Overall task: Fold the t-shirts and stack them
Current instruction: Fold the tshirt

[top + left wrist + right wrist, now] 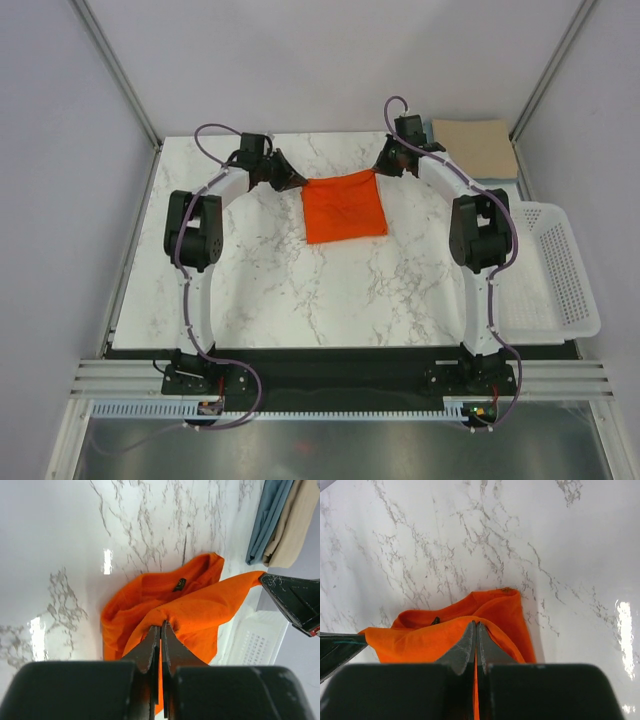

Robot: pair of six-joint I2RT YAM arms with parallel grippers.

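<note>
Marble-look surface [300,300]: white, grey-veined, glossy, glare patches in both wrist views. White plastic basket [572,268] at its right edge: rigid, perforated walls, no hand near it.

Orange t-shirt [343,205] sits at centre-far of the surface. It's a rough square of soft matte cloth, several layers, with a small dark neck label showing. Tan t-shirt [475,145] is folded flat at the far-right corner, lying on the light blue t-shirt [270,515]. So two look stacked, one to go.

Left hand [160,630] is clamped tight on the orange shirt's far-left corner. Right hand [475,627] is clamped on the far-right corner. The held edge is raised and taut between them, with the rest sagging onto the surface.

My read: last fold of the orange shirt, or the lift to the pile; can't tell which. Either way both hands need to travel together at matched height and spacing so the limp cloth doesn't skew or bunch.
</note>
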